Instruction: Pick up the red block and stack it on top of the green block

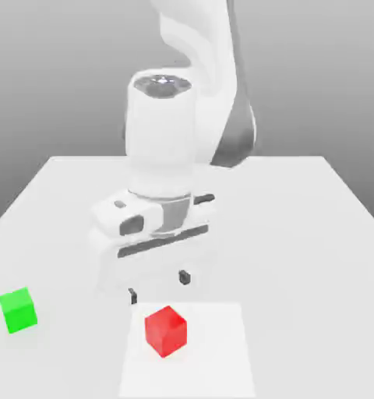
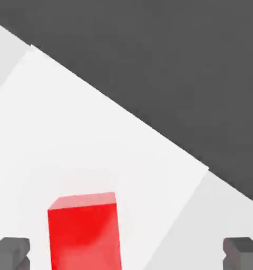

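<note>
While the jaws (image 1: 157, 286) hang spread just behind the red block (image 1: 166, 330) on the bench (image 1: 299, 234) — green block (image 1: 19, 309) well apart — I should centre over red, then descend squarely.

Two blocks — one red block (image 1: 166, 330), one green block (image 1: 19, 309) — on one table (image 1: 299, 218).

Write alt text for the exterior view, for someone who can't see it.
A white robot arm reaches down over a white table, its open claw hovering just behind a red block. A green block sits apart, toward the exterior view's left, with nothing on it.
</note>
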